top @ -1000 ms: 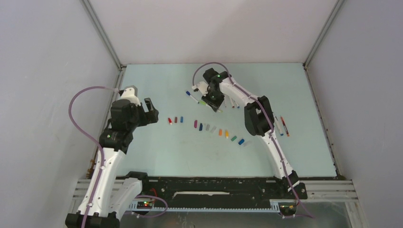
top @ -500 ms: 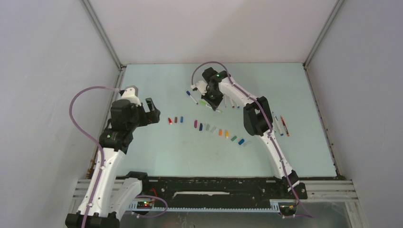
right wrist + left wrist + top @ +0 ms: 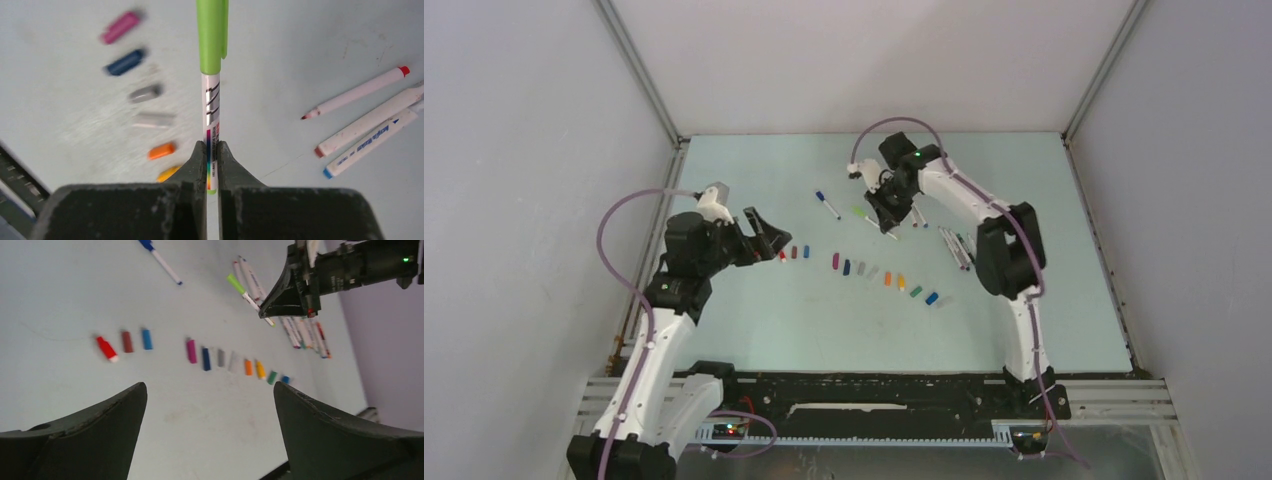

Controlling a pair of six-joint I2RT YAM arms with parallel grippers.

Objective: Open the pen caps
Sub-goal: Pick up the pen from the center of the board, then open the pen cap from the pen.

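Evidently nearly done: over the bench [image 3: 774, 320] the left hand [image 3: 210, 386] gapes empty, while the right hand [image 3: 212, 150] pinches a green-capped pen [image 3: 212, 100] at the far middle. Bare pens [image 3: 354, 93] and a row of loose caps [image 3: 220, 358] lie finished; a blue-capped pen [image 3: 827, 205] also waits.

Each arm is built from white tubular links joined by black joint housings: left arm [image 3: 649, 345], right arm [image 3: 1027, 340]. A lilac cable [image 3: 602, 232] loops from each wrist and runs down along the links. A green indicator lamp [image 3: 917, 155] is lit on the right wrist. The left gripper [image 3: 210, 385] has dark, matte, wedge-shaped fingers [image 3: 80, 435] that taper to blunt tips.
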